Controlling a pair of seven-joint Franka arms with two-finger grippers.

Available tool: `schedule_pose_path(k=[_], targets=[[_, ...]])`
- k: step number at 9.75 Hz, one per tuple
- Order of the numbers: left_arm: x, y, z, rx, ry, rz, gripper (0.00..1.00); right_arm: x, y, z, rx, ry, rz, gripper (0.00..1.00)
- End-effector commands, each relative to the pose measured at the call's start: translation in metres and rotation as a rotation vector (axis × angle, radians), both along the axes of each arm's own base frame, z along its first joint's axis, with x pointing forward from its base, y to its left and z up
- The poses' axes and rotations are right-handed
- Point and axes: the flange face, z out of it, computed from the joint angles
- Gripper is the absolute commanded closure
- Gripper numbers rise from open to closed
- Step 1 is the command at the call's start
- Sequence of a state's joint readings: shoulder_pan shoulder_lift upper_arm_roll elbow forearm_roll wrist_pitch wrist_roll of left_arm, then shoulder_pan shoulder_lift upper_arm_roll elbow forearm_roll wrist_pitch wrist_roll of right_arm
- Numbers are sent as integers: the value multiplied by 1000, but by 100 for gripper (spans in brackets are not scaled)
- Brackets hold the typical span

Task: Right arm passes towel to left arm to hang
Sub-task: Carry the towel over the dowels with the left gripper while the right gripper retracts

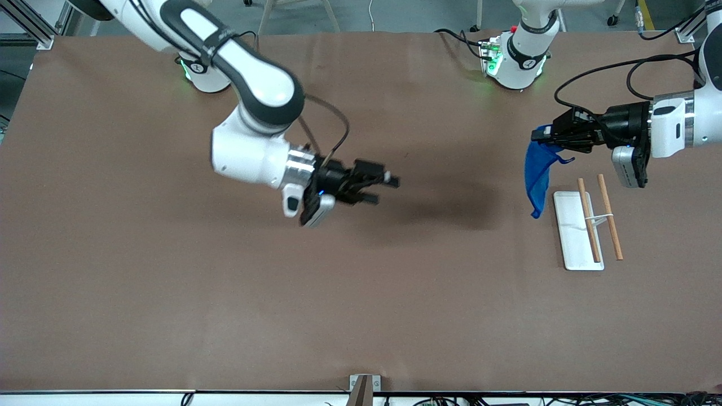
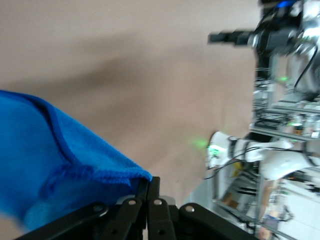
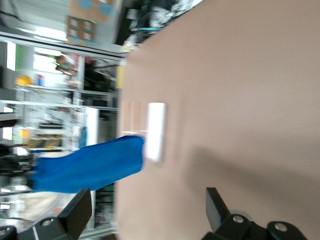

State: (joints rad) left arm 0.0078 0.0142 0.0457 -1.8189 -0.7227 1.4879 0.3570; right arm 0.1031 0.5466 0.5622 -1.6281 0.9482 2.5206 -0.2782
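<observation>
The bright blue towel [image 1: 537,172] hangs from my left gripper [image 1: 540,135], which is shut on its top corner above the table, beside the rack. In the left wrist view the towel [image 2: 55,165] fills the lower corner, its hem pinched between the closed fingers [image 2: 149,190]. My right gripper [image 1: 390,189] is open and empty over the middle of the table; its spread fingertips [image 3: 80,207] show in the right wrist view, with the towel [image 3: 90,165] seen farther off.
A small rack [image 1: 577,230] with a white base and two wooden rods [image 1: 610,223] stands toward the left arm's end of the table, just below the hanging towel. It also shows in the right wrist view [image 3: 156,131].
</observation>
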Motion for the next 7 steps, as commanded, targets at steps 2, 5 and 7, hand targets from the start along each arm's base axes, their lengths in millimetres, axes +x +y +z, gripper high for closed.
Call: schedule_pose_path(k=[2,5,7], targets=[[12,43,-19,202,-42,4,100,25,-99,15,-477,-75,39,0],[26,90,-46,363,-79,33,100,38,-179,24,-836,14,-99,0],[32,138,-61,452,-101,71,100,52,-269,72,-940,-7,-218,0]])
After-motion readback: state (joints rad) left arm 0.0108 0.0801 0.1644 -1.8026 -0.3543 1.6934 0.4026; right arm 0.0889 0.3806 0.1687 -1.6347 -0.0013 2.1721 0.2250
